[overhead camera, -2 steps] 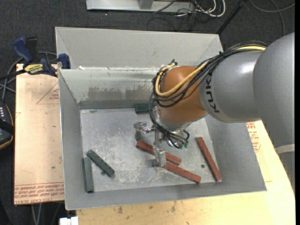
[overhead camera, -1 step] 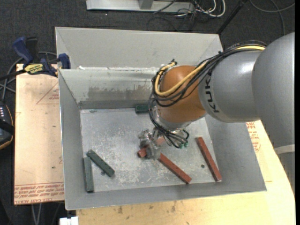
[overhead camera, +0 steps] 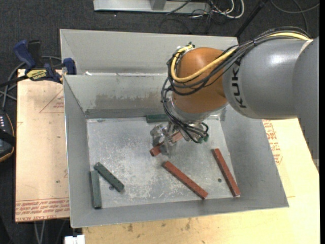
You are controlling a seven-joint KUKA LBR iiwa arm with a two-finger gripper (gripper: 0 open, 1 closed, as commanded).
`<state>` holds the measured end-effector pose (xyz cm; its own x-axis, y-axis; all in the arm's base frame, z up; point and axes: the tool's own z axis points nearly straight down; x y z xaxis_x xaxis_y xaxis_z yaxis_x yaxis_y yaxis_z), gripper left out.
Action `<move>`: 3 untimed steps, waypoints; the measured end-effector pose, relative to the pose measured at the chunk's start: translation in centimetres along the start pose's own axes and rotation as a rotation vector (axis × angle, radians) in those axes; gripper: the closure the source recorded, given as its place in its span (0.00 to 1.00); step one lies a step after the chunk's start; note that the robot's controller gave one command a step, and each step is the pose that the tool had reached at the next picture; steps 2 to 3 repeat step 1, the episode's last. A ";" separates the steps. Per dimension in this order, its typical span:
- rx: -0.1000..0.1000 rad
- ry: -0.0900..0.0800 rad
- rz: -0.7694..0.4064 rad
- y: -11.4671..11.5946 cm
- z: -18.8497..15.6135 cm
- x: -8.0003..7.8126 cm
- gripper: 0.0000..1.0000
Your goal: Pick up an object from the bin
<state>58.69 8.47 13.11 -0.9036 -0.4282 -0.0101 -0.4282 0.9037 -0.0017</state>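
Bin (overhead camera: 76, 136): the loose things are being kept together by its sloping grey walls; its scuffed floor is being used as the only resting surface.

Straight green stick (overhead camera: 95, 189): it is being seen flat on the floor in the near left corner, parallel to the left wall and well apart from the arm.

Slanted green stick (overhead camera: 108, 177): it is being seen flat just beside the first, at an angle. Whether the two ends are touching cannot be told.

Green block (overhead camera: 154, 118): it is being stopped by the foot of the far wall. Its right end is being cut off by the robot's wrist.

Small red piece (overhead camera: 155, 151): it is being judged the likely thing of the task, mid-floor and right at the tip of the end effector.

End effector (overhead camera: 163, 141): it is being lowered close to the floor, which is suggesting a grasp in hand. How far open it is, and whether the red piece is being gripped or only touched, cannot be told.

Long red bar (overhead camera: 185, 179): it is being seen flat and slanted, just near of the end effector, apparently untouched.

Second red bar (overhead camera: 226, 172): it is being seen flat near the right wall, apart from the rest.

Hidden: the floor behind the wrist is being covered by the orange cover (overhead camera: 200, 80) and the cables (overhead camera: 195, 131).
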 end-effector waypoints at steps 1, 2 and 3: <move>0.001 -0.001 -0.228 -0.6 -13.1 0.3 1.00; 0.001 -0.001 -0.228 -0.6 -13.1 0.3 1.00; 0.001 -0.001 -0.228 -0.6 -13.1 0.3 1.00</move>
